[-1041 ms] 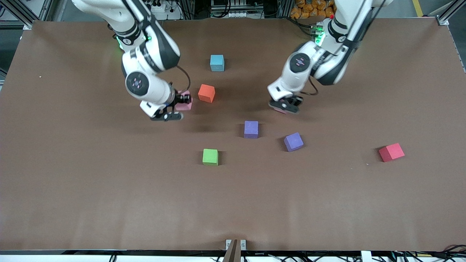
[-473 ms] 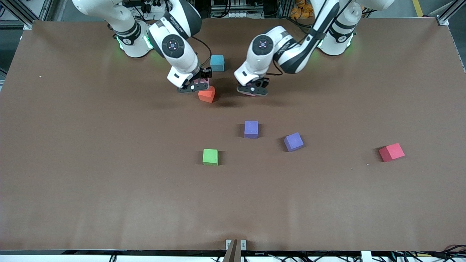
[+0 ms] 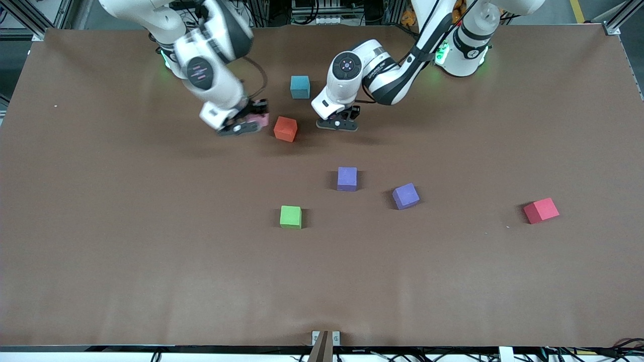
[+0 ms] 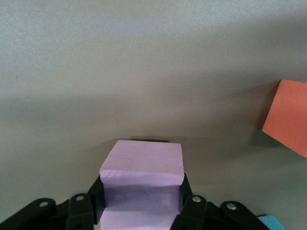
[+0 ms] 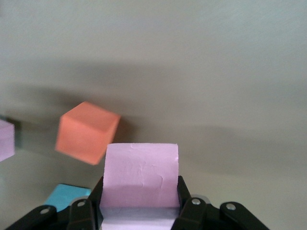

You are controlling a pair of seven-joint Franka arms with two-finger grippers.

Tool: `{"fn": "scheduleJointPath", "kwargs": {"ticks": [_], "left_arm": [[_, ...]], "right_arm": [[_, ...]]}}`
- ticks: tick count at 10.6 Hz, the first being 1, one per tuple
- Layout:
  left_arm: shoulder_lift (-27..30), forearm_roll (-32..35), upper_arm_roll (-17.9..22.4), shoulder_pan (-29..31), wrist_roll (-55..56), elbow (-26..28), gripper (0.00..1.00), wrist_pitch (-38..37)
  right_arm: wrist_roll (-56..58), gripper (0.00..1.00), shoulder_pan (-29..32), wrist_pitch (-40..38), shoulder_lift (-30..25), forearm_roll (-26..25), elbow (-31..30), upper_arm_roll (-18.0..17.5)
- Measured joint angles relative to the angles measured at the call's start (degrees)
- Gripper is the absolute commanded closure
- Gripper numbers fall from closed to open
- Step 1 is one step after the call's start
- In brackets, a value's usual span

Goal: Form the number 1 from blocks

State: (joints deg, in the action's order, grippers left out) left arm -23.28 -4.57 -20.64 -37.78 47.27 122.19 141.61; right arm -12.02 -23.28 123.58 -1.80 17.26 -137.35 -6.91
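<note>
In the upper left of the front frame I see my right tool (image 3: 245,124) clamped on a pink block (image 3: 259,120), just beside the orange block (image 3: 285,128). Right of the orange one, near the light blue block (image 3: 300,86), my left tool (image 3: 338,123) grips the other pink block (image 4: 142,178) low over the desk (image 3: 100,226). Lower in the frame lie the green block (image 3: 291,216), two purple blocks (image 3: 347,178) and, far right, the red block (image 3: 541,210).

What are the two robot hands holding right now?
Left gripper: shut on a pink block.
Right gripper: shut on the other pink block.

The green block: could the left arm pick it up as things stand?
Probably not yet: the left gripper, up by the orange block, is shut on a pink block. The green block itself sits unobstructed.
</note>
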Motion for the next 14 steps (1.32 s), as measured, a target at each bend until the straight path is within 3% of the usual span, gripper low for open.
{"fn": "scheduleJointPath", "kwargs": {"ticks": [2,4,7,14], "left_arm": [[-0.5,-1.6,0.0,-1.6,2.3,-0.9,1.0,0.0],[-1.4,-4.6,1.1,-5.2,5.0,-3.2,1.0,-0.5],[-4.8,-5.9,5.1,-11.6,9.4,-11.3,1.0,-6.7],[-9.6,-6.7,7.2,-15.5,10.8,-18.0,1.0,-8.9]], "right_arm": [[5.0,0.48,4.5,-0.5,-0.2,0.0,0.0,0.2],[5.1,0.48,4.6,-0.3,-0.2,0.0,0.1,0.1],[5.1,0.48,5.3,-0.2,-0.2,0.0,0.2,0.2],[9.4,0.48,9.7,-0.1,-0.2,-0.1,0.3,0.4]]}}
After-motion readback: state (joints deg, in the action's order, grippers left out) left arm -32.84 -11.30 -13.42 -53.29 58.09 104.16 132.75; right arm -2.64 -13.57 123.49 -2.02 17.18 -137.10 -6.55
